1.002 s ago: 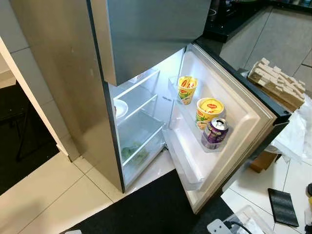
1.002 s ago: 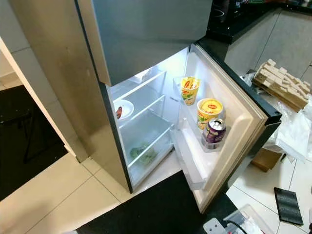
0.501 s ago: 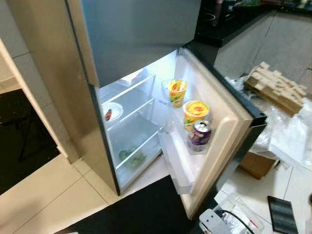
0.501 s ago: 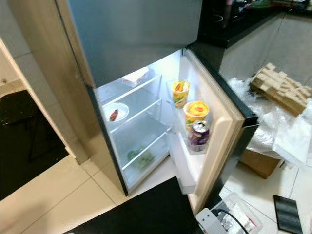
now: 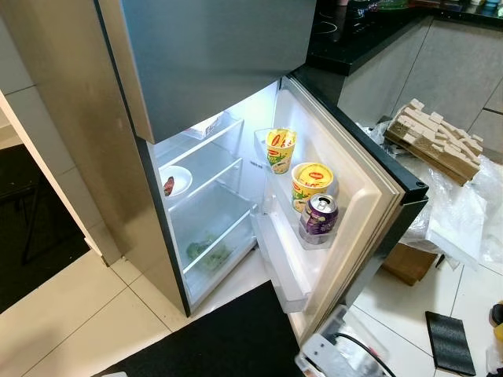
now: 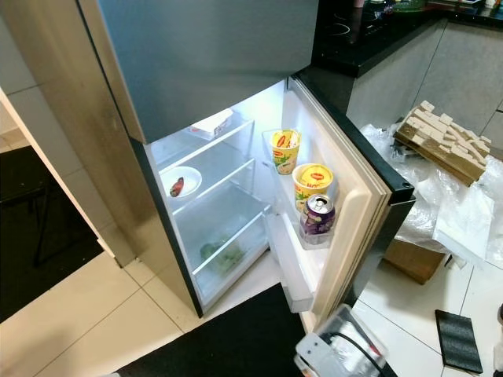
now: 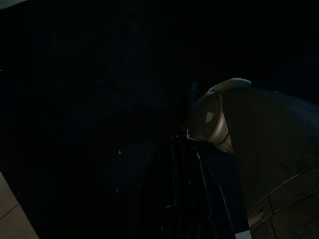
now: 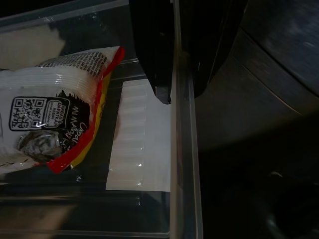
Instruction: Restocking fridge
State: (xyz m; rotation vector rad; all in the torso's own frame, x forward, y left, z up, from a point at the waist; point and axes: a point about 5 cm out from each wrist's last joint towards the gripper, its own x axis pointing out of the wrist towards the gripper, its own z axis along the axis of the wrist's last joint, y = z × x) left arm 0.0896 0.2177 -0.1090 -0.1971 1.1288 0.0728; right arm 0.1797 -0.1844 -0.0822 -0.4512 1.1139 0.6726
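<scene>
— What is seen of the stainless-steel fridge [image 5: 94,141]?

— Its lower door [image 6: 346,188] is swung wide. On the door shelf a purple drink can [image 6: 317,216], a yellow round noodle tub [image 6: 313,181] and a tall yellow cup [image 6: 284,148] are lined up. A small white plate [image 6: 181,182] is set on an inner shelf.

— And the right gripper [image 8: 172,87]?

— Its black fingers [image 8: 152,55] are held on either side of the rim of a clear plastic bin [image 8: 185,164]; whether they are clamped cannot be told. A red-edged white snack packet [image 8: 55,109] lies beside them.

— The left gripper?

— Only darkness is made out; its fingers cannot be told.
</scene>
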